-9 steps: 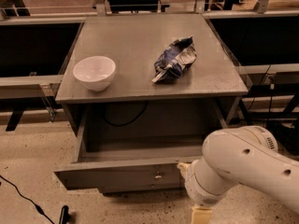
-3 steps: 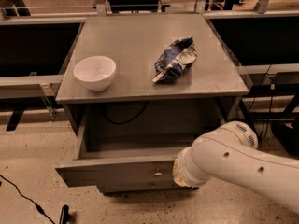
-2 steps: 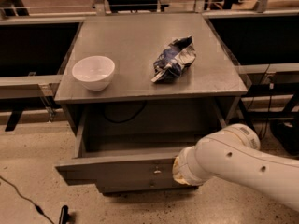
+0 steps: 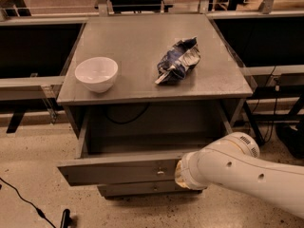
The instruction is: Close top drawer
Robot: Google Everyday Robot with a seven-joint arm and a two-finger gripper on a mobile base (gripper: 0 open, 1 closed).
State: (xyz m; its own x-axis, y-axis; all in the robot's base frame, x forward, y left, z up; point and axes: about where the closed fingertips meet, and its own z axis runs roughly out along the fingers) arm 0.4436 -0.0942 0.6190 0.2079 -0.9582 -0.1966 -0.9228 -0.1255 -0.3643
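The top drawer (image 4: 118, 172) of the grey cabinet stands pulled out, its deep box empty and its flat front facing me with a small brass knob (image 4: 160, 171) at the centre. My white arm (image 4: 237, 172) reaches in from the lower right. My gripper (image 4: 179, 174) is at the arm's end, right up at the drawer front just right of the knob, mostly hidden behind the wrist.
On the cabinet top (image 4: 142, 42) sit a white bowl (image 4: 96, 73) at the left and a crumpled blue-and-white chip bag (image 4: 179, 60) at the right. A lower drawer front (image 4: 142, 189) shows beneath. A black cable (image 4: 28, 205) lies on the floor at the left.
My arm's end has moved down and forward, from short of the drawer front to against it beside the knob. The drawer front seems slightly further in.
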